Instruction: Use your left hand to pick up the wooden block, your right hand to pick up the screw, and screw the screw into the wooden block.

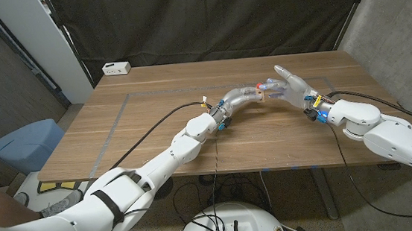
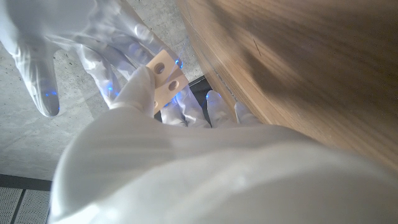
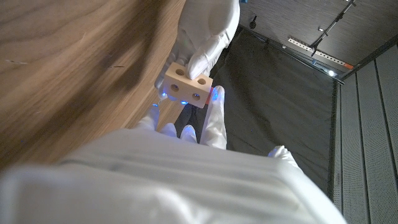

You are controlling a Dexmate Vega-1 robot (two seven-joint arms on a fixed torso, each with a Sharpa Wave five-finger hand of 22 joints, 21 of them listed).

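My left hand (image 1: 243,96) holds a small pale wooden block (image 1: 266,90) above the middle of the table, pinching it at one end. The block (image 2: 166,77) shows a face with two round holes, both of which look empty, and my left hand's fingers (image 2: 140,86) are on it. My right hand (image 1: 293,87) meets the block from the other side, with some fingers spread upward. In the right wrist view one fingertip touches a red piece at the block's right end, across from my left hand (image 3: 208,28). I can make out the red head of the screw at the right fingertips' contact spot.
The wooden table (image 1: 155,127) has a taped rectangle outline across most of its width. A white power strip (image 1: 116,67) lies at the far left corner. Black cables (image 1: 155,127) trail along both arms. A black curtain hangs behind the table.
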